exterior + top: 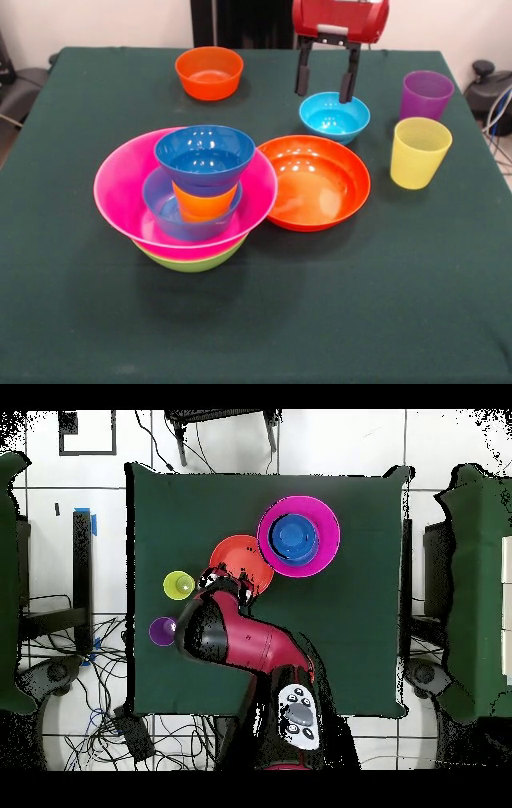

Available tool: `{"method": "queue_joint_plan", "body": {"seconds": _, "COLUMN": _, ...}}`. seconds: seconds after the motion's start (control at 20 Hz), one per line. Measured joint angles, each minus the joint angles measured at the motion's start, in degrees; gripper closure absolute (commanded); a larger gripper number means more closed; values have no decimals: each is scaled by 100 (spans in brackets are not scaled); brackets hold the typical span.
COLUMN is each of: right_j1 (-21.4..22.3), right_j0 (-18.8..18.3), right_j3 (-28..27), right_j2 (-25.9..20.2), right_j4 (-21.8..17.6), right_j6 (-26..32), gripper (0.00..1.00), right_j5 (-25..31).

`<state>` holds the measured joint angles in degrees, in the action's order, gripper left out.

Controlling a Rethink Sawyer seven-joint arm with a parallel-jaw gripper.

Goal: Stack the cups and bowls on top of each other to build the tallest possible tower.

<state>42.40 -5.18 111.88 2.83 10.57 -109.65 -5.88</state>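
Hovering my gripper (325, 84), jaws wide and empty, over the cyan bowl (334, 117). I judge the tower (192, 192) half built, apparently five pieces; loose cups and bowls stand from its 12 to 3 o'clock.

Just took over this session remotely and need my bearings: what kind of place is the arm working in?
Probably a robotics lab, not a home. A green-clothed table stands on a pale tiled floor, loose cables trail beside it, and the bowls are set out like test props around the gripper.
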Motion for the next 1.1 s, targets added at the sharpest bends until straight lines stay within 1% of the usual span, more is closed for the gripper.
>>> {"method": "queue_joint_plan", "body": {"seconds": 0.1, "right_j1": 0, "right_j0": -67, "right_j3": 0, "right_j2": -77, "right_j4": 0, "right_j6": 0, "gripper": 0, "right_j5": 0}}
{"method": "queue_joint_plan", "body": {"seconds": 0.25, "right_j1": -1, "right_j0": -272, "right_j3": 0, "right_j2": -305, "right_j4": 0, "right_j6": 0, "gripper": 0, "right_j5": 0}}
{"method": "queue_joint_plan", "body": {"seconds": 0.55, "right_j1": 4, "right_j0": -444, "right_j3": 13, "right_j2": -580, "right_j4": 2, "right_j6": 0, "gripper": 0, "right_j5": 0}}
{"method": "queue_joint_plan", "body": {"seconds": 0.85, "right_j1": 69, "right_j0": -338, "right_j3": 27, "right_j2": -641, "right_j4": 130, "right_j6": -21, "gripper": 0, "right_j5": 0}}
{"method": "queue_joint_plan", "body": {"seconds": 0.95, "right_j1": 112, "right_j0": -254, "right_j3": 28, "right_j2": -631, "right_j4": 237, "right_j6": -40, "gripper": 0, "right_j5": 8}}
{"method": "queue_joint_plan", "body": {"seconds": 1.0, "right_j1": 175, "right_j0": -133, "right_j3": 28, "right_j2": -613, "right_j4": 369, "right_j6": -73, "gripper": 0, "right_j5": 37}}
{"method": "queue_joint_plan", "body": {"seconds": 1.1, "right_j1": 228, "right_j0": -30, "right_j3": 29, "right_j2": -593, "right_j4": 481, "right_j6": -105, "gripper": 0, "right_j5": 97}}
